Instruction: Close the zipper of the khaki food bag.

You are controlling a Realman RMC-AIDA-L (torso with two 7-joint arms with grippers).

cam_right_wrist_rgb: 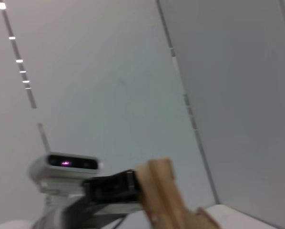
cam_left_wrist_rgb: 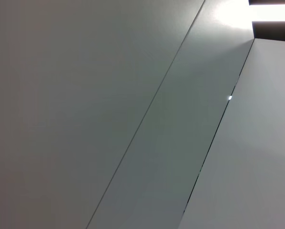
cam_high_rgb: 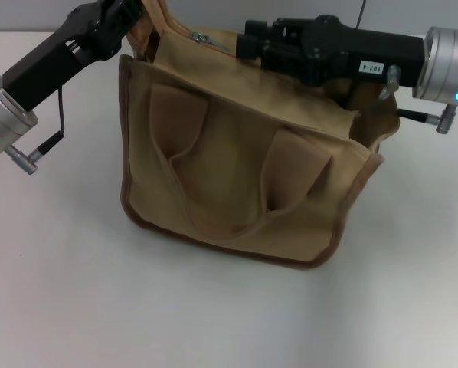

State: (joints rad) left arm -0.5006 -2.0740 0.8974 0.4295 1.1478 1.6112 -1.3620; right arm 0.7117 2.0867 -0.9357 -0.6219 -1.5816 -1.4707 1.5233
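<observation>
The khaki food bag (cam_high_rgb: 237, 176) stands on the white table, one looped handle hanging down the near side. The zipper (cam_high_rgb: 216, 43) shows as a short stretch along the bag's top far edge, with a small silver pull (cam_high_rgb: 198, 36). My left gripper (cam_high_rgb: 135, 17) is at the bag's far left top corner, shut on a raised khaki strap (cam_high_rgb: 157, 14). The right wrist view shows this gripper (cam_right_wrist_rgb: 111, 188) against the strap (cam_right_wrist_rgb: 161, 195). My right gripper (cam_high_rgb: 246, 44) reaches across the bag's top and ends just right of the pull, hiding the rest of the zipper.
The white table (cam_high_rgb: 60, 291) stretches in front of and to the left of the bag. The left wrist view shows only ceiling panels (cam_left_wrist_rgb: 133, 114). Both arms cross the far part of the scene above the bag.
</observation>
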